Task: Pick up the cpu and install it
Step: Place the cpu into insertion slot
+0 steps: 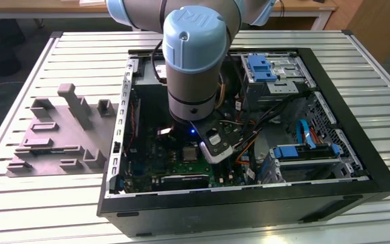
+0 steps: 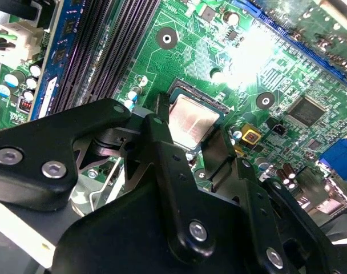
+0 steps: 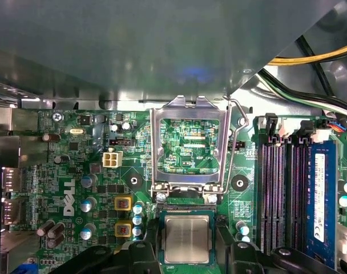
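Note:
The cpu (image 3: 186,238) (image 2: 193,121), a small silver square with a greenish rim, sits level at the motherboard socket, inside the socket's dark frame. My gripper (image 3: 188,254) (image 2: 190,128) is down over it, with one black finger (image 2: 157,123) at one side of the chip and the other finger (image 2: 219,149) at the opposite side. The jaws are not yet shut on the cpu. In the exterior view the arm reaches straight down into the open computer case, and the gripper (image 1: 202,146) is low over the green board.
The socket's metal load plate (image 3: 188,142) stands flipped open, with its lever (image 3: 237,142) raised beside it. Memory slots (image 3: 279,194) and a blue memory stick (image 3: 319,194) run alongside. Cables and drive cages (image 1: 303,152) crowd the case. A grey plastic fixture (image 1: 59,132) lies on the slatted table.

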